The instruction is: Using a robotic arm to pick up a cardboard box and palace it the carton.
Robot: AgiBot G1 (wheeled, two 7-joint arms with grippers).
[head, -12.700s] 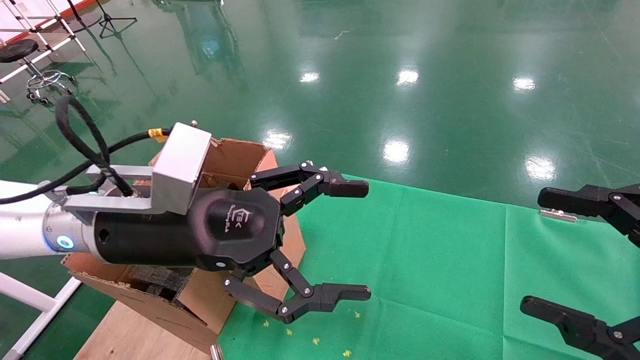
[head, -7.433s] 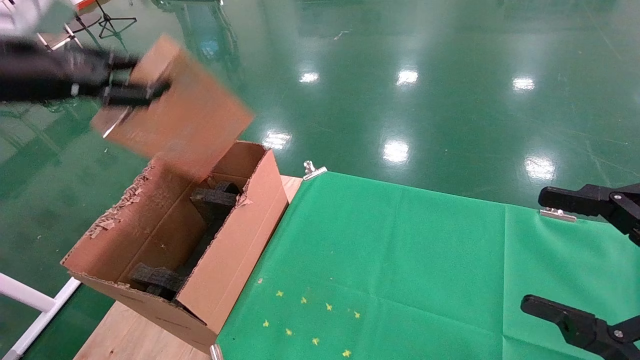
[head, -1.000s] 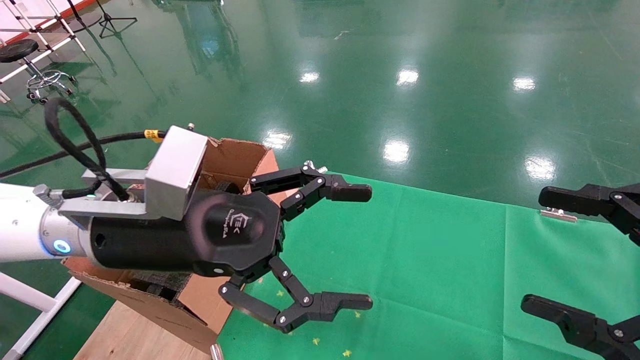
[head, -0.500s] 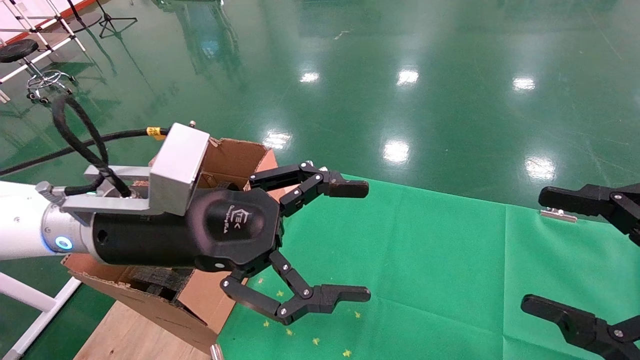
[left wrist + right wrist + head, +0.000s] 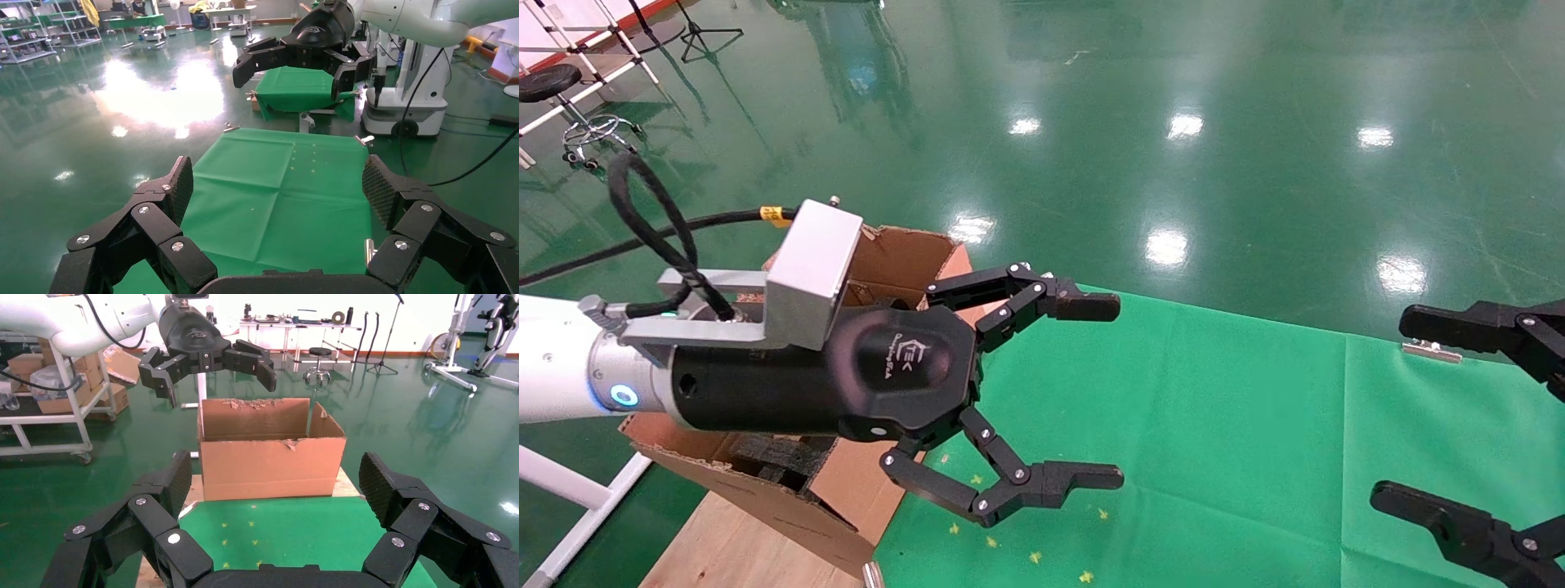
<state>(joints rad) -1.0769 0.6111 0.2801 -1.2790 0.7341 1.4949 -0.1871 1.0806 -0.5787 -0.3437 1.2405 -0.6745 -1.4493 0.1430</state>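
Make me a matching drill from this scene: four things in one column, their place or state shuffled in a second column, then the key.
Things
1. left pincer
2. right pincer
3. carton
4. green cloth

Place or state
A. spread flat on the table
B. open and empty, above the cloth beside the carton
C. top open, torn flaps, black foam inside
D. open and empty, at the cloth's right edge

Pairs: 1-B, 2-D, 3-C, 4-A

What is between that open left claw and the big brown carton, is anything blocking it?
Nothing visible. The left gripper hangs open and empty above the green cloth, beside the carton, whose top is open. No small cardboard box shows on the cloth.
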